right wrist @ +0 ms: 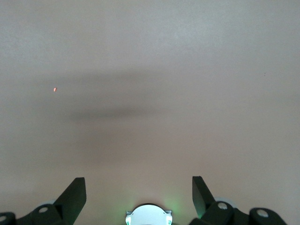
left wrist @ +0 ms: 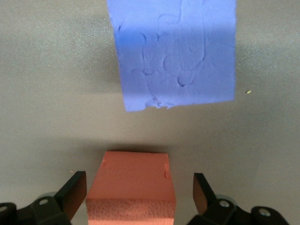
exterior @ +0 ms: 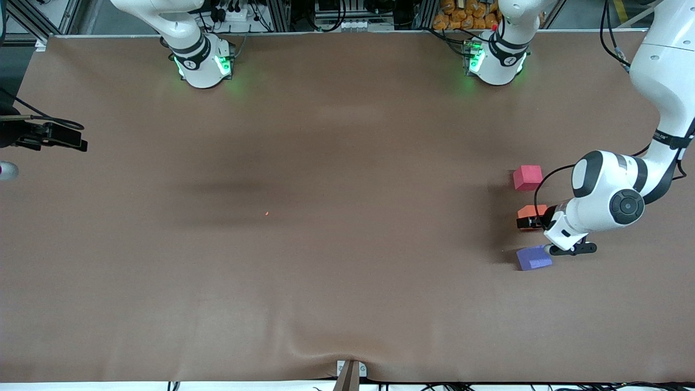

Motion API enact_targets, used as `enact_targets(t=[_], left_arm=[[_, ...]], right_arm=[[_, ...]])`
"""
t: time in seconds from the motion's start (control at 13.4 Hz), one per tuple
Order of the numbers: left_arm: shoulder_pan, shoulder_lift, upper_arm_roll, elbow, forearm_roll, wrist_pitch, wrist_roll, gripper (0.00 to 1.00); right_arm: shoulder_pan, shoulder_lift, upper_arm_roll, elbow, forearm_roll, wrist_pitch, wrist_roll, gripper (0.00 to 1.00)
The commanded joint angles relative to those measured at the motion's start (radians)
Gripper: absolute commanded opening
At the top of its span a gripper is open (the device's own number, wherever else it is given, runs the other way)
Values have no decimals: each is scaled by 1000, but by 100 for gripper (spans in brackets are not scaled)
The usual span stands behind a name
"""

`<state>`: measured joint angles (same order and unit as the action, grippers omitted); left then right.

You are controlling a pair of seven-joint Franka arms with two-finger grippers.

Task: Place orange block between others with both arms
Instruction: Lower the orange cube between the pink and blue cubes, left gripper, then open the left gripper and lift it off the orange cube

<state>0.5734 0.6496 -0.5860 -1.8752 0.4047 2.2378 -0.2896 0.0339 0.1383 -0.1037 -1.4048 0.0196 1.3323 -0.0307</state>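
left gripper (left wrist: 136, 197): fingers (left wrist: 75, 192) spread wide, one each side of the orange block (left wrist: 133, 183), clear gap both sides, no contact seen in left wrist view. so released, not grasping

orange block sits flat on the desk (exterior: 326, 163) under the gripper, between the others: red-pink cube (exterior: 528, 177) farther from the front cam, purple-blue cube (exterior: 534, 257) nearer to it. all three apart, none touching, roughly in a line at the left arm's end of the desk. in the front view the orange block is part hidden by the left wrist, so exact centring hard to judge; looks a bit closer to purple-blue than red-pink, not sure

right gripper (right wrist: 138, 194): fingers spread, nothing between them, only bare desk below in right wrist view. right arm waits at its own end of the desk, gripper just in at the edge of the front view

tiny orange speck (exterior: 267, 213) on desk mid-way, well apart from the cubes, prob. foam crumb

progress, my read: placement looks done, block down and let go in the gap. left to do: lift left gripper straight up w/o nudging the block or the purple-blue cube close by, then retract arm. nothing visibly left for right arm
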Motion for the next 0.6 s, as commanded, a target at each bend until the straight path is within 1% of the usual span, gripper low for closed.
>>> enact_targets(t=[0.0,0.37,0.52], left_arm=[[14,-1,-11,-10,32,17,-16,100],[17,-34,-11,-10,32,3,-13,100],[39,-53,-15,-12,31,-1,4,100]], right_arm=[[-8,-5,9,9,14,-16,17,100],[-6,-5,9,9,10,-13,11,100],[-6,-3,9,9,10,-10,11,100]])
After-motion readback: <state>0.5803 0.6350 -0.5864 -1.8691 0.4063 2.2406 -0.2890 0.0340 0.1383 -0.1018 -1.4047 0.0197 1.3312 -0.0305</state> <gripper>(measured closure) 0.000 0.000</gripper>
